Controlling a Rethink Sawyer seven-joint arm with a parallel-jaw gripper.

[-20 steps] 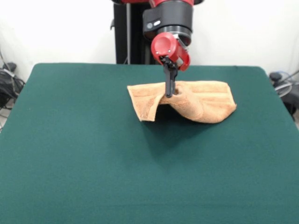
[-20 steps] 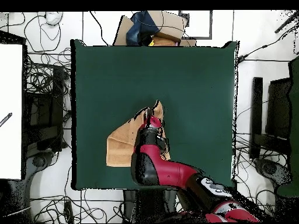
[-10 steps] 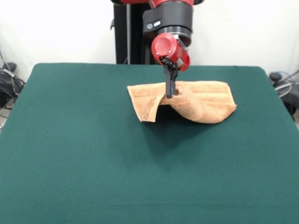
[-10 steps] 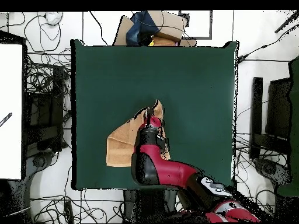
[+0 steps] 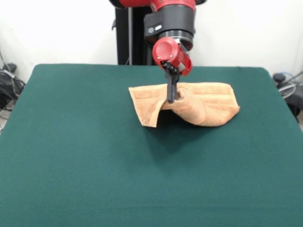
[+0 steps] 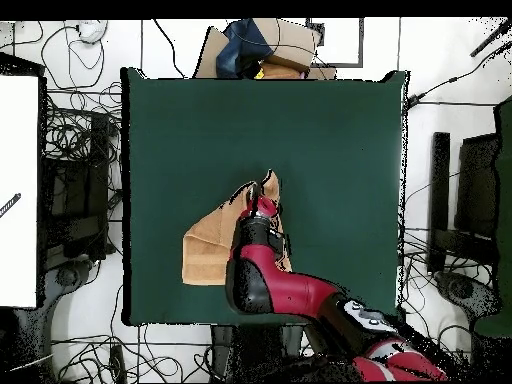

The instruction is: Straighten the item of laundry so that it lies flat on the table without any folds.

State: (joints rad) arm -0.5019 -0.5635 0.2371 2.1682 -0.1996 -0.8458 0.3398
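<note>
The light orange-tan towel lies crumpled on the far half of the dark green table, with a fold raised off the top. My gripper hangs from the red wrist and is shut on that raised fold near the towel's middle. The towel's left corner hangs down to the table. In the overhead view the towel shows left of the red arm, which hides part of it, and the gripper sits over the towel's upper edge. No label shows.
The black pedestal stands behind the table's far edge. Cables and equipment lie beside the table on both sides. Boxes sit off the table's far edge in the overhead view.
The gripper has stayed almost still with the fold, and the towel's left part looks about the same. The rest of the towel has stayed put.
</note>
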